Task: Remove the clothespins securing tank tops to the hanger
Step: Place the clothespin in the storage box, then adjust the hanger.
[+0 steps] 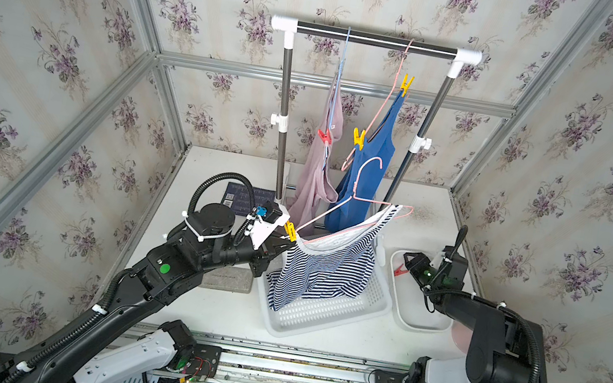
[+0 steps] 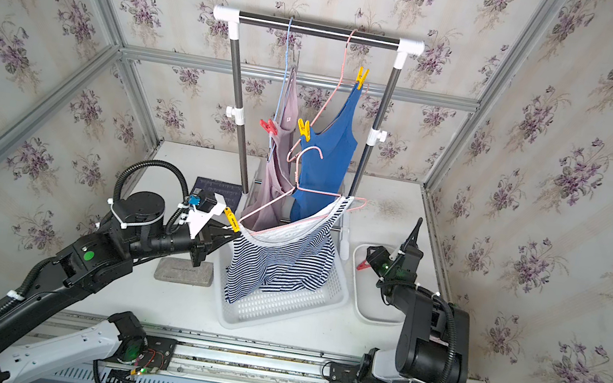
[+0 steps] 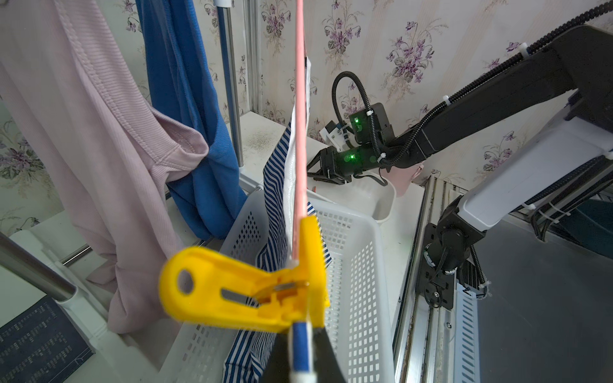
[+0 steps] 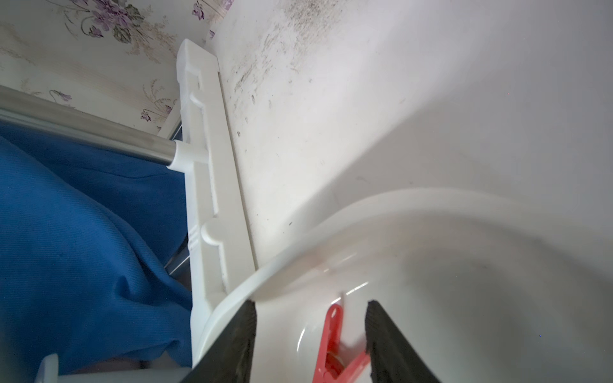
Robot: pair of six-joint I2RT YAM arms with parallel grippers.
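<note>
Your left gripper (image 3: 301,338) clamps the striped tank top (image 1: 325,271) beside a yellow clothespin (image 3: 245,291). Your right gripper (image 4: 310,308) stands open over a red clothespin (image 4: 333,345).

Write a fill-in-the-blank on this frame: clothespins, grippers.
1. The clothespin lying in the white tub is ___.
2. The left gripper is shut on the striped tank top beside a ___ clothespin.
3. The blue tank top is pinned by ___ yellow clothespins.
4. The jaws of the right gripper stand ___ over the tub.
Missing: red; yellow; two; open.
</note>
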